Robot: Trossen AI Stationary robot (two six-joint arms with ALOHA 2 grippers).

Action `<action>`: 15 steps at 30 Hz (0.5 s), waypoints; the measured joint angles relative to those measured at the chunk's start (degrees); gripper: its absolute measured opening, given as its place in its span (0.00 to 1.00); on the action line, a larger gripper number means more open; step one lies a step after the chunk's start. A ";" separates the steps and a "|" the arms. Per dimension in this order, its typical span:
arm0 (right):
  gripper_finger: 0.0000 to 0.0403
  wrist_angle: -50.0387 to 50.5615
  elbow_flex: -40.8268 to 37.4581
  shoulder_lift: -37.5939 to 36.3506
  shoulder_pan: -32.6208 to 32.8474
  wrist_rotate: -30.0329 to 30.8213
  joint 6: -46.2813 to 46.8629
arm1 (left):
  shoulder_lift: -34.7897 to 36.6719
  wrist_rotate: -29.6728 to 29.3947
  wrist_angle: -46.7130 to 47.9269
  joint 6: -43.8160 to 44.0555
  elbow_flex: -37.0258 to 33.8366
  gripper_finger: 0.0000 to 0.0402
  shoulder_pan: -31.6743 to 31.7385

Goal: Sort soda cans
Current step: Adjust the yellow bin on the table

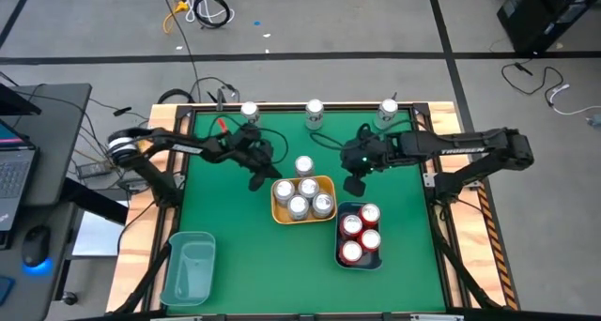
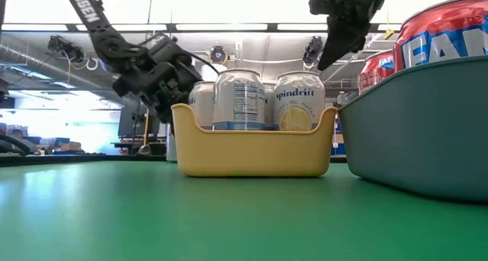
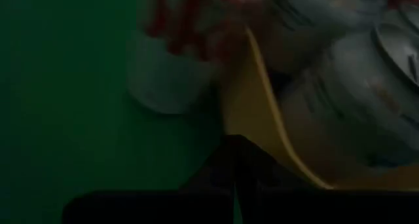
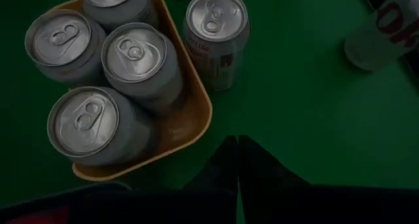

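With both the left claw [image 1: 257, 182] and right claw [image 1: 354, 184] pressed together and empty, I'd spread the right one before reaching for the loose silver-topped soda can [image 1: 303, 165] just beside the yellow plastic bin [image 1: 278, 213].

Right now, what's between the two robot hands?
In the high view, one loose silver can stands between the left end effector and the right end effector, just beyond the yellow bin.

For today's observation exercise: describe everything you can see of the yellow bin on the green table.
The yellow bin is a shallow rectangular tray with rounded corners and a slightly flared rim, apparently smooth plastic. It sits flat and upright on the green table, near the middle, just left of the teal bin of red cans. Four silver-topped cans stand upright inside, filling it. A fifth silver can stands outside, close to its far wall.
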State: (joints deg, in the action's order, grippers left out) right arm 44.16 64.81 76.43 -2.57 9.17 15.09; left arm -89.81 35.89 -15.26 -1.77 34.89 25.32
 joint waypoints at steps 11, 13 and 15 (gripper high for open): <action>0.00 0.22 -1.02 -0.51 3.50 -0.26 1.46 | -4.30 5.09 -0.15 1.66 -0.24 0.01 -8.86; 0.00 0.22 -1.02 -0.51 4.30 -0.26 1.51 | -4.30 5.10 -0.61 3.52 -0.45 0.01 -11.46; 0.00 0.28 -1.02 -0.51 5.09 -0.28 1.90 | -4.30 4.29 -0.98 4.99 -0.54 0.01 -14.38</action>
State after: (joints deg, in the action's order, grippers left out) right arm 44.45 63.79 75.92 2.52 8.89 16.99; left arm -94.11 40.18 -16.24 3.22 34.35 10.93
